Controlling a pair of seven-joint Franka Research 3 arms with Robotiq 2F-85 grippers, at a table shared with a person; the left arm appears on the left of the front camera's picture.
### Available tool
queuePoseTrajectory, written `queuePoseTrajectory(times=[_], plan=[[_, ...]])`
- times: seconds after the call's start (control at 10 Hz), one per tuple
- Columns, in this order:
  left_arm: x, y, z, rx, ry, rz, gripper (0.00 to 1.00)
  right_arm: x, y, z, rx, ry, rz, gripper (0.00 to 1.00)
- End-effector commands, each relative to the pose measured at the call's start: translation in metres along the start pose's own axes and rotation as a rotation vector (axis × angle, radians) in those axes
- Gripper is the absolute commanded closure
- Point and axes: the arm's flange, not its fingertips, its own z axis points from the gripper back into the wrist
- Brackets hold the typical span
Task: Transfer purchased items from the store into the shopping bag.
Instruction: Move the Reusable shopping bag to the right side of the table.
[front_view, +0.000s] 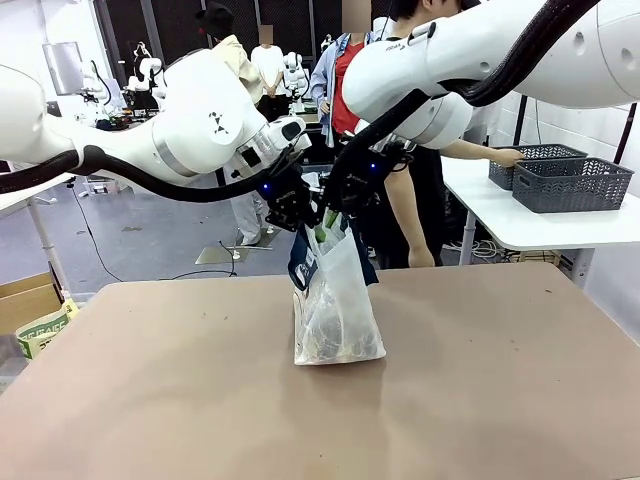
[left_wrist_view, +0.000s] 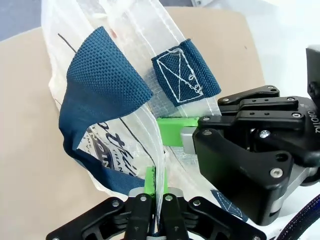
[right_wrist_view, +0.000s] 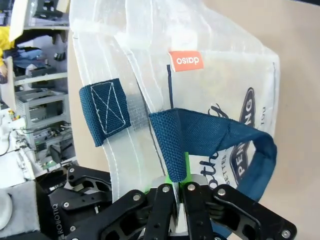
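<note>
- The shopping bag (front_view: 335, 310) stands base-down near the middle of the tan bench (front_view: 150, 400), with its top drawn upward. Only pale shapes show through its frosted wall, low down, and I cannot tell what they are.
- From the front, the left hand (front_view: 293, 212) and the right hand (front_view: 338, 200) meet at the bag's mouth from opposite sides.
- The left wrist view shows the left hand (left_wrist_view: 156, 176) pressed together, pinching a fold of the shopping bag (left_wrist_view: 125, 30) at its rim. The right hand (left_wrist_view: 182, 132) clamps the rim from the side, just below a stitched strap end (left_wrist_view: 185, 72). A navy handle (left_wrist_view: 100, 90) loops free beside them.
- The right wrist view shows the right hand (right_wrist_view: 179, 176) pressed together on the shopping bag (right_wrist_view: 225, 85), at the foot of a navy handle (right_wrist_view: 210, 135). It also shows an orange tag (right_wrist_view: 185, 60) and navy lettering (right_wrist_view: 245, 130) on the bag's side. The left hand (right_wrist_view: 85, 200) sits at the lower left.
- To the right, a white side bench (front_view: 560, 225) carries a nearer lattice basket (front_view: 572, 185) and a farther lattice basket (front_view: 535, 158). A person's hand (front_view: 508, 157) rests on the farther one. The basket walls hide what is inside.
- A cardboard box (front_view: 25, 300) sits on the grey floor to the left, and people stand farther back.
</note>
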Motion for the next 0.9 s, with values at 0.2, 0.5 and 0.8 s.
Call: queuePoseTrajectory(times=[0.2, 0.5, 0.8], plan=[[-0.004, -0.003, 0.003, -0.043, 0.003, -0.012, 0.4, 0.0, -0.002, 0.001, 0.007, -0.006, 0.005, 1.0], [-0.014, -0.008, 0.008, -0.12, -0.004, -0.025, 0.0, 0.0, -0.002, 0.001, 0.007, -0.006, 0.005, 1.0], [-0.018, -0.008, 0.014, -0.19, -0.033, -0.034, 0.0, 0.0, -0.002, 0.001, 0.007, -0.006, 0.005, 1.0]])
